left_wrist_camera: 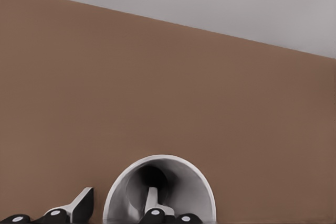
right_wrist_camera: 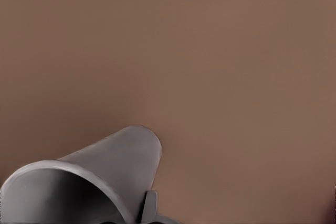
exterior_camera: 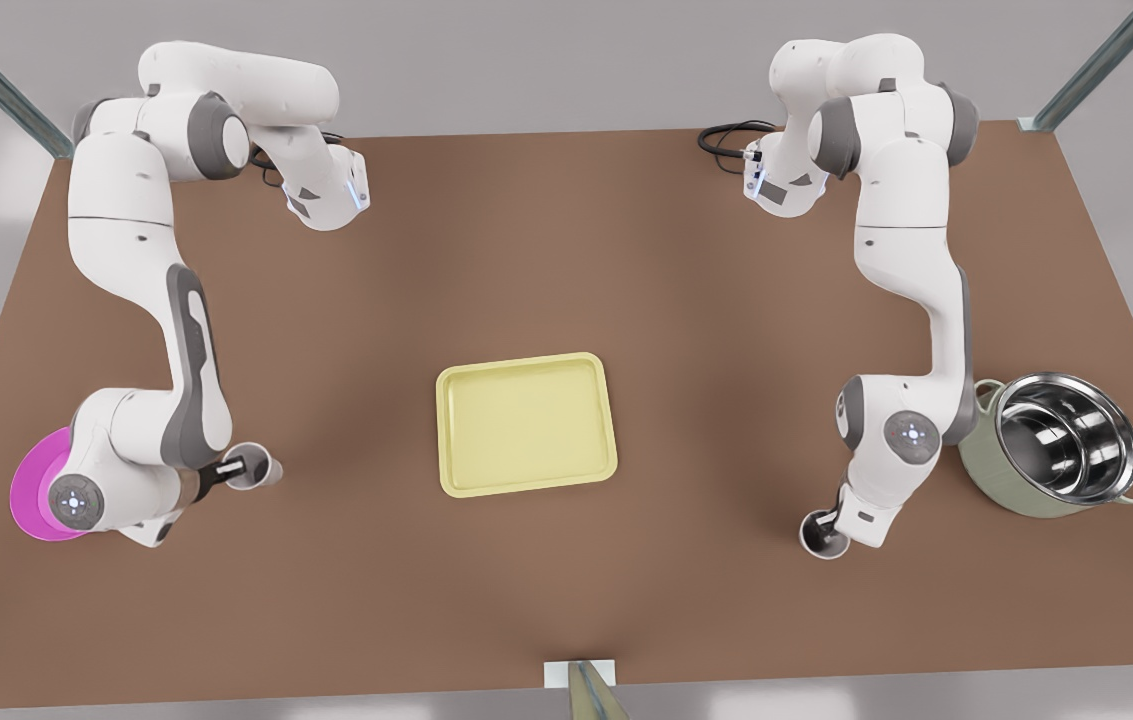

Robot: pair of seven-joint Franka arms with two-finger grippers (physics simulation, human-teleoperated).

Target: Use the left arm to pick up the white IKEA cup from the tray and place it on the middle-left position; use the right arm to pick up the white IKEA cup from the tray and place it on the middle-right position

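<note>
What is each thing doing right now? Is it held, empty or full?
Left gripper: open around left cup's rim.
Right gripper: shut on right cup.
Tray: empty.
Pot: lidless, empty.
Magenta plate: partly under the left arm.

Left claw [exterior_camera: 238, 468]: open, low; right claw [exterior_camera: 829, 527]: clamped, low.

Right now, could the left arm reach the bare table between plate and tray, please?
Probably yes: the left claw, open around a white cup's rim, hangs over that table stretch; nothing lies between the magenta plate and the tray.
</note>
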